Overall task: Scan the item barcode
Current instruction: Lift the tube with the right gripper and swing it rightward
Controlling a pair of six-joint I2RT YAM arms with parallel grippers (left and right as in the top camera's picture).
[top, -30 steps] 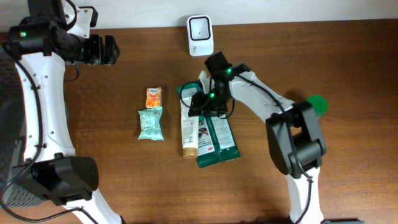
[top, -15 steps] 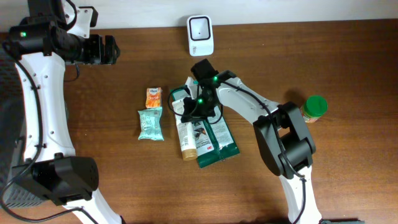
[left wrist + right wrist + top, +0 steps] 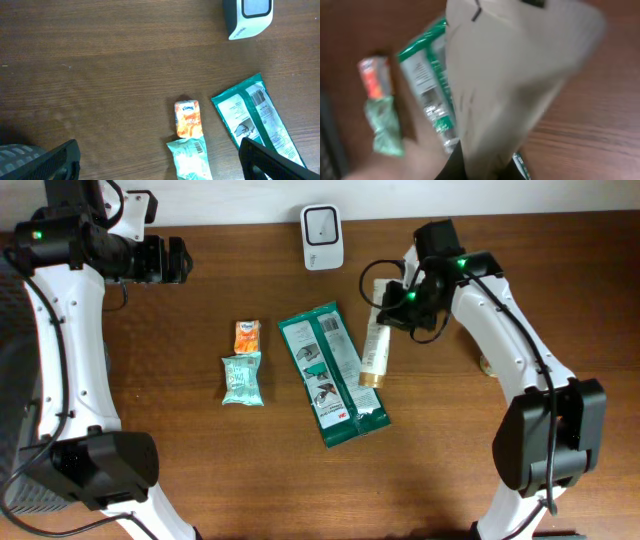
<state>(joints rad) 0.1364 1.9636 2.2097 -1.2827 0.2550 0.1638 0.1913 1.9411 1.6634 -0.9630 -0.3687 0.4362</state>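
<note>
Tube (image 3: 375,345) lifted off pack (image 3: 332,375), clamped in right hand (image 3: 392,302), moved right of centre; scanner (image 3: 322,237) next. Left hand (image 3: 178,260) apart.

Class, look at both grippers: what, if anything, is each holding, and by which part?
The right gripper holds the cream tube near the end opposite its brown cap. The left gripper is open and holds nothing.

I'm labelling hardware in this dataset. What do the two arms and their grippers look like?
The left arm and right arm have white rounded links with bulky black joint housings and thin black cables running alongside. Small green lights glow near each wrist. The left gripper and right gripper are black; no lettering is readable.
</note>
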